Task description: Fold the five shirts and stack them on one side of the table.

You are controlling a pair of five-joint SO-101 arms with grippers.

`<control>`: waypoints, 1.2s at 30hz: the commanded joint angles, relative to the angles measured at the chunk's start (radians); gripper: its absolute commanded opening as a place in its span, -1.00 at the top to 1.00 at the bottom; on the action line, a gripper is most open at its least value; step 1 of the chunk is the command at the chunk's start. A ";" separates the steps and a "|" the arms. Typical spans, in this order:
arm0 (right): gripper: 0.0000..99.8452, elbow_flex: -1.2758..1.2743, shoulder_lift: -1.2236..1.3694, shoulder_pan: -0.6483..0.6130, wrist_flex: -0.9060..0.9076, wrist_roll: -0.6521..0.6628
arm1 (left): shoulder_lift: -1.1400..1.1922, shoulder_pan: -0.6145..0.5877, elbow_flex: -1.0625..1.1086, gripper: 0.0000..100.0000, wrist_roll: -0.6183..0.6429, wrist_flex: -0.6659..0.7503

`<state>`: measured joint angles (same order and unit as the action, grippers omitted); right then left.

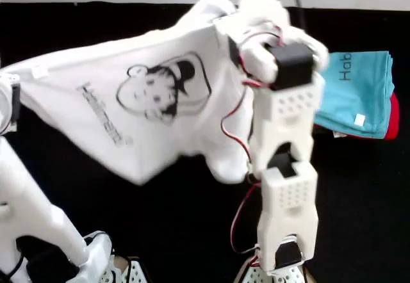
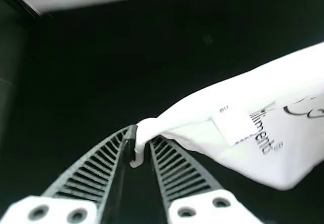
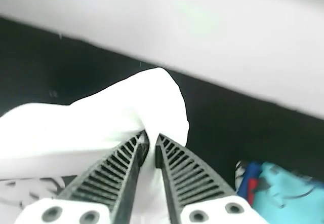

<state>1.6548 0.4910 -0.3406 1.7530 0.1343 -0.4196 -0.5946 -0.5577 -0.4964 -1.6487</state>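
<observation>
the white shirt point(image 1: 147, 104) hangs stretched in the air above the black table point(image 1: 359, 219), its printed side up. the left gripper point(image 2: 136, 145) is pinched tight on its left corner, and the right gripper point(image 3: 151, 145) is clamped on a bunched fold at its far right. a folded teal shirt point(image 1: 359, 91) lies on a red shirt point(image 1: 392, 120) at the far right.

Stretched aloft between left arm point(image 1: 25, 200) and right arm point(image 1: 285, 123), white printed shirt point(image 1: 147, 123). On surface point(image 1: 359, 219), folded teal shirt point(image 1: 359, 94) atop red shirt point(image 1: 392, 120).
</observation>
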 commanded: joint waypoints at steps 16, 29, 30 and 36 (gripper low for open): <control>0.99 -1.351 -0.727 -0.058 -0.045 -0.175 | -0.021 0.071 0.513 0.98 0.003 -0.120; 0.93 -2.226 -1.167 -0.062 -0.119 0.230 | -0.015 0.071 0.863 0.98 -0.084 -0.118; 0.88 -2.210 -1.188 -0.062 -0.076 0.258 | -0.015 0.071 0.860 0.98 -0.084 -0.118; 0.64 -2.052 -1.336 -0.062 0.010 0.296 | -0.013 0.071 0.865 0.98 -0.084 -0.083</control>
<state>-0.4826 -0.7641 -0.3928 1.7392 0.4104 -0.4273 -0.5378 0.3092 -0.5746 -1.7453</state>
